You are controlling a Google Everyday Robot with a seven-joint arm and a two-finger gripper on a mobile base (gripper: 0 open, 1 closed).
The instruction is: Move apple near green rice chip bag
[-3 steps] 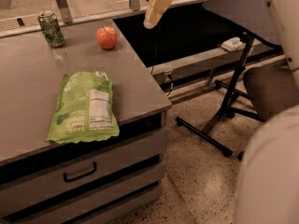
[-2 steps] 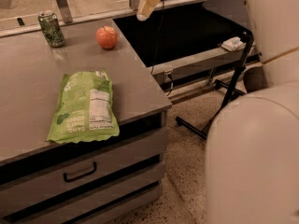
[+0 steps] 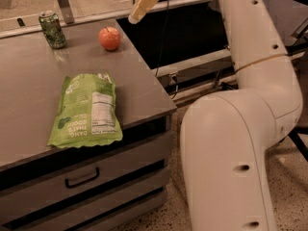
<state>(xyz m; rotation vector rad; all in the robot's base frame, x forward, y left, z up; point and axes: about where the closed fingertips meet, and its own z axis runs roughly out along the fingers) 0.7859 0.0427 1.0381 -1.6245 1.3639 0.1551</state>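
Observation:
The apple (image 3: 109, 38) is red-orange and stands at the far right part of the grey tabletop (image 3: 33, 76). The green rice chip bag (image 3: 88, 109) lies flat near the front edge, label up, well in front of the apple. My gripper (image 3: 142, 5) hangs in the air at the top of the view, above and to the right of the apple, past the table's right edge. Only one pale yellow finger (image 3: 144, 3) shows. Nothing is seen in it.
A green soda can (image 3: 52, 29) stands at the back left, left of the apple. My white arm (image 3: 250, 81) fills the right side. A drawer with a handle (image 3: 82, 178) is under the tabletop. A dark frame (image 3: 192, 32) stands behind the table's right edge.
My gripper has moved left, closer to the apple. My arm has swung further into view on the right. The apple, bag and can have not moved.

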